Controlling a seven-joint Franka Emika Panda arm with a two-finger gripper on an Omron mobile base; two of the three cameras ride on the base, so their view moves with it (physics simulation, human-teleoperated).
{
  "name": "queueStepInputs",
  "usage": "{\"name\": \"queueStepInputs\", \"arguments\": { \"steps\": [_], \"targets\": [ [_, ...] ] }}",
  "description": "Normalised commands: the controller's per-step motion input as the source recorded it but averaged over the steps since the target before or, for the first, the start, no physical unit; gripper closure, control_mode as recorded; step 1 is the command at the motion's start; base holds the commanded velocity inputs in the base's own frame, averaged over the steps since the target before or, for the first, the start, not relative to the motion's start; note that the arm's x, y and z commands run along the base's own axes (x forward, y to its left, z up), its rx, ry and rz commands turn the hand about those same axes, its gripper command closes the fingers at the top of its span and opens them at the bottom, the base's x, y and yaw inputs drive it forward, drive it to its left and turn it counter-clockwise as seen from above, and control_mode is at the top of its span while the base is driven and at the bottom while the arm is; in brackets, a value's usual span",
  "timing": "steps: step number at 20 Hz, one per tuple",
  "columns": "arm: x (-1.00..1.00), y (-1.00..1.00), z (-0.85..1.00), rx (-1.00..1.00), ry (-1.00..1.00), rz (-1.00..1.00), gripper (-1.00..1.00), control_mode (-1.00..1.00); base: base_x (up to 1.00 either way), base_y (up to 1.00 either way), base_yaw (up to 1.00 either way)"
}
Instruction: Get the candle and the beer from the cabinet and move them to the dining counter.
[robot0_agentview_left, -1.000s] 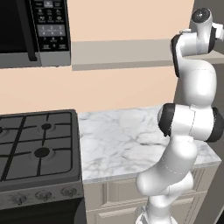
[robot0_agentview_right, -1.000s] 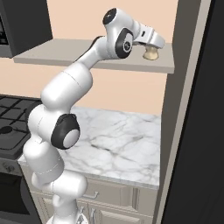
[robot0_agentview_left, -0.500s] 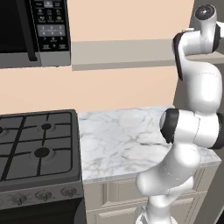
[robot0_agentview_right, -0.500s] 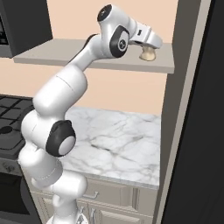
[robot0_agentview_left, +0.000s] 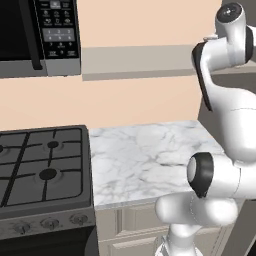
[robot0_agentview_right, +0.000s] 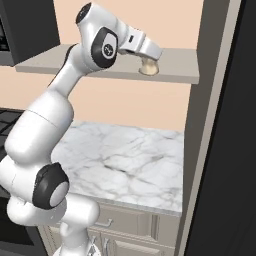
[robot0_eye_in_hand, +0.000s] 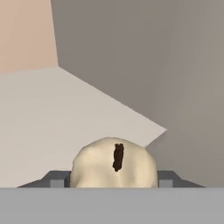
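Observation:
The cream, lumpy candle (robot0_agentview_right: 147, 69) is at the right end of the grey cabinet shelf (robot0_agentview_right: 175, 71), with my gripper (robot0_agentview_right: 150, 60) reaching over it from the left. In the hand view the candle (robot0_eye_in_hand: 113, 164), with its dark wick, fills the gap between my two fingertips (robot0_eye_in_hand: 57, 179), which press on its sides. I cannot tell whether the candle still touches the shelf board (robot0_eye_in_hand: 52, 109). From the left base view the same shelf (robot0_agentview_left: 135, 62) runs behind my raised arm. The beer and the dining counter are out of view.
A marble worktop (robot0_agentview_left: 145, 155) lies under the shelf, joined to a black gas stove (robot0_agentview_left: 45, 165). A microwave (robot0_agentview_left: 35, 35) hangs at the upper left. A tall dark panel (robot0_agentview_right: 225, 125) stands just right of the shelf end, and a grey side wall (robot0_eye_in_hand: 175, 65) is close behind the candle.
My hand has drawn back to the left along the shelf, and the candle has come with it, away from the shelf's right end. The upper arm has swung lower.

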Motion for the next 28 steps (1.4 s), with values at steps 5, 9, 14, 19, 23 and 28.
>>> {"name": "queueStepInputs", "arguments": {
  "steps": [5, 9, 14, 19, 23, 28],
  "targets": [
    [-0.98, 0.56, 0.00, 0.00, 0.00, -0.02, 1.00, -1.00, 0.00, 0.00, 0.00],
    [-1.00, 0.50, 0.00, 0.00, 0.00, -0.01, 1.00, -1.00, 0.00, 0.00, 0.00],
    [-0.99, 0.46, -0.02, 0.00, 0.00, -0.01, 1.00, -1.00, 0.00, 0.00, 0.00],
    [-0.86, 0.47, -0.14, -0.01, 0.00, 0.00, 1.00, -1.00, 0.00, 0.00, 0.00],
    [-0.85, 0.50, -0.23, -0.02, 0.00, 0.00, 1.00, -1.00, 0.00, 0.00, 0.00],
    [-0.63, 0.41, -0.12, -0.02, 0.00, 0.01, 1.00, -1.00, 0.00, 0.00, 0.00]
  ]
}}
